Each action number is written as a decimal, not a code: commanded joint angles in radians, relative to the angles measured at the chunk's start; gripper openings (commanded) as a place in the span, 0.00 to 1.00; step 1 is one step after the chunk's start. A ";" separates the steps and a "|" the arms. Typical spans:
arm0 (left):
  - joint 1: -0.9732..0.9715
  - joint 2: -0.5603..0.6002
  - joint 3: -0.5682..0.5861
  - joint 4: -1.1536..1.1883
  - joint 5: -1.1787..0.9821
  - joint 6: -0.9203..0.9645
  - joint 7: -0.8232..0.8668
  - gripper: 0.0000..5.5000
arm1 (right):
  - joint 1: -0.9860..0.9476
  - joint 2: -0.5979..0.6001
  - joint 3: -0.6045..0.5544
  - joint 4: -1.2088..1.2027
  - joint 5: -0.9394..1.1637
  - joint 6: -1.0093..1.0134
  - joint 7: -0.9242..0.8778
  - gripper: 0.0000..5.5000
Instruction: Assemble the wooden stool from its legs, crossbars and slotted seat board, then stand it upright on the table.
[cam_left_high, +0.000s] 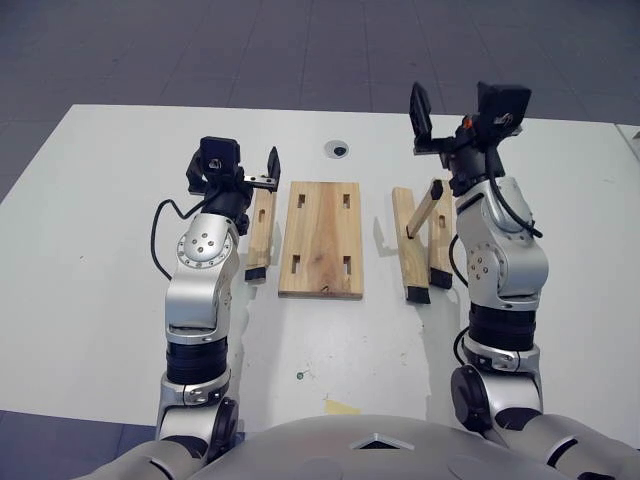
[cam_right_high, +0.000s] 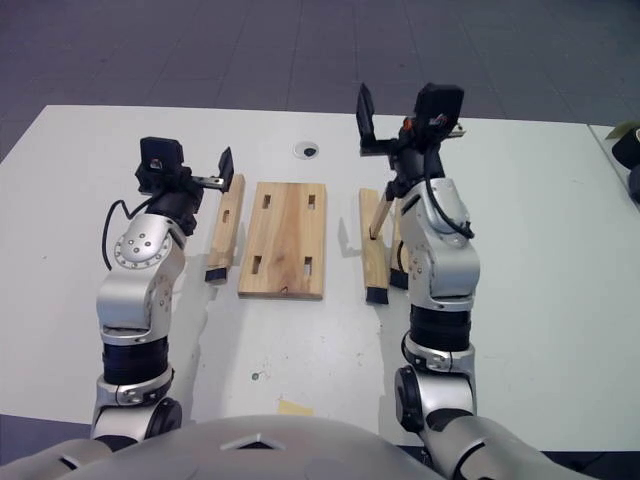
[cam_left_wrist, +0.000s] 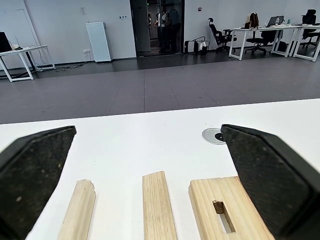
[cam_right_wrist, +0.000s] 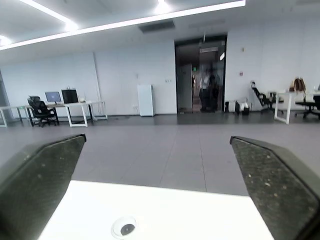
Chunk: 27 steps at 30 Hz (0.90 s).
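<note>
- Head views: we see the board (cam_left_high: 320, 238) flat on the table (cam_left_high: 100, 250), slots up. Legs (cam_left_high: 262, 228) lie just left of it and sticks (cam_left_high: 418, 245) to its right — one askew.
- Left wrist: our left gripper (cam_left_wrist: 147, 131) gapes wide above two legs and the board's end.
- Right wrist: our right gripper (cam_right_wrist: 155, 141) gapes too — raised, gripping nothing.

Left of the seat board (cam_left_high: 320, 238), the left arm (cam_left_high: 205, 270) covers the outer stick (cam_left_wrist: 77, 210) from above. In the wrist view, this stick, the inner stick (cam_left_wrist: 159, 207) and the board are all cut off at the frame edge. Right of the board, the right arm (cam_left_high: 497, 255) hides part of the outermost leg (cam_left_high: 440, 250). Nearer than the board lies a dark speck (cam_left_high: 299, 376) — too small to identify.
</note>
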<state>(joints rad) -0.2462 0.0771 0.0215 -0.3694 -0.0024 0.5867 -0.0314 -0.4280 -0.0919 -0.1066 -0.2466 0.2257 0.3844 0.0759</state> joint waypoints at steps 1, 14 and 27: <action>0.017 -0.007 -0.009 -0.015 0.001 -0.004 0.007 0.98 | 0.124 0.013 0.034 0.116 -0.016 0.024 0.016 0.98; 0.016 -0.010 -0.017 -0.012 -0.002 0.005 0.001 0.98 | 0.166 0.055 -0.038 0.130 0.120 -0.056 0.068 0.98; 0.043 -0.009 -0.015 -0.034 0.001 0.014 0.000 0.98 | 0.451 -0.133 0.005 -0.189 0.223 0.177 0.202 0.98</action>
<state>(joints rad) -0.2147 0.0635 0.0082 -0.3885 -0.0033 0.5875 -0.0339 -0.0258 -0.1904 -0.1239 -0.4235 0.4421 0.4972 0.2642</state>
